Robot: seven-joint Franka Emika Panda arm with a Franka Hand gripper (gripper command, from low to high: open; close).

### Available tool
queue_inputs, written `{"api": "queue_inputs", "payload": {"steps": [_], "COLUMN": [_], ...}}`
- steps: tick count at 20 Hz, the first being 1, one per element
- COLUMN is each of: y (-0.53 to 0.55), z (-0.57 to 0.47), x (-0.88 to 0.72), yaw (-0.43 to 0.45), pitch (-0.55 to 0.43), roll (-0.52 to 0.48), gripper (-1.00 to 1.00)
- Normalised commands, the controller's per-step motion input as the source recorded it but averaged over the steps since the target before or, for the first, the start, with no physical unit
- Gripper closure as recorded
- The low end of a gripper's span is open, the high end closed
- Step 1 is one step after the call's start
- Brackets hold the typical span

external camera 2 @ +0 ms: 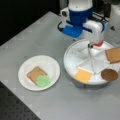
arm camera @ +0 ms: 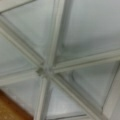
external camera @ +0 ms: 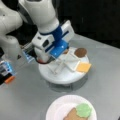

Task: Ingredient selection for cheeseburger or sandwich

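A white paper plate [external camera: 56,107] [external camera 2: 51,63] carries the sandwich as it stands: a tan toast square [external camera: 72,115] [external camera 2: 33,73] with a green disc [external camera: 83,110] [external camera 2: 43,80] on one corner. A round white divided tray [external camera: 60,79] [external camera 2: 68,62] holds a yellow cheese square [external camera: 83,67] [external camera 2: 83,75], a dark brown patty [external camera: 80,52] [external camera 2: 109,74], another toast square [external camera 2: 113,55] and a red disc [external camera 2: 99,44]. My gripper [external camera: 44,60] [external camera 2: 93,45] is open above the tray and the red disc, which it mostly hides. The wrist view shows the tray's dividers [arm camera: 45,71] and a toast corner [arm camera: 10,110], no fingers.
The tray and plate rest on a grey metal table [external camera: 22,95] [external camera 2: 37,37]. A blue and orange device [external camera: 7,71] sits at a front view's left edge. A dark perforated surface [external camera 2: 15,107] borders the table at a front view's bottom left.
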Motion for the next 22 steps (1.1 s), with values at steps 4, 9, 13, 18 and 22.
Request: {"api": "queue_inputs", "payload": {"steps": [4,9,13,18,22], "y": [0.12,0.18,0.27,0.16,0.04], "z": [-0.04,-0.17,-0.36,-0.30,-0.19], "x": [-0.08,0.04,0.07,0.01,-0.24], "yaw": [0.063,0.008,-0.042,-0.046,-0.016], "pitch": [-0.060,-0.055,-0.044,-0.113,-0.081], "roll": [-0.229,-0.264,-0.263,-0.159,-0.152], "gripper": [-1.00,-1.00,-1.00,-1.00,-1.00]}}
